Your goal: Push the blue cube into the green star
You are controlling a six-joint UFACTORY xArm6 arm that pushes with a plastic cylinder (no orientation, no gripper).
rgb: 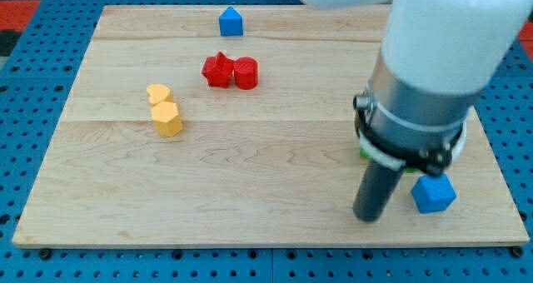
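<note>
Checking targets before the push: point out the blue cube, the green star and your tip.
blue cube [433, 193], camera view, front face.
green star [364, 151], camera view, sliver beside the arm.
my tip [367, 217], camera view, rod's lower end.

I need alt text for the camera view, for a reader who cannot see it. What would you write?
My tip rests on the wooden board just left of the blue cube, with a sliver of green showing behind the arm. Farther left lie two red blocks, two yellow blocks and a blue block near the top edge.
</note>
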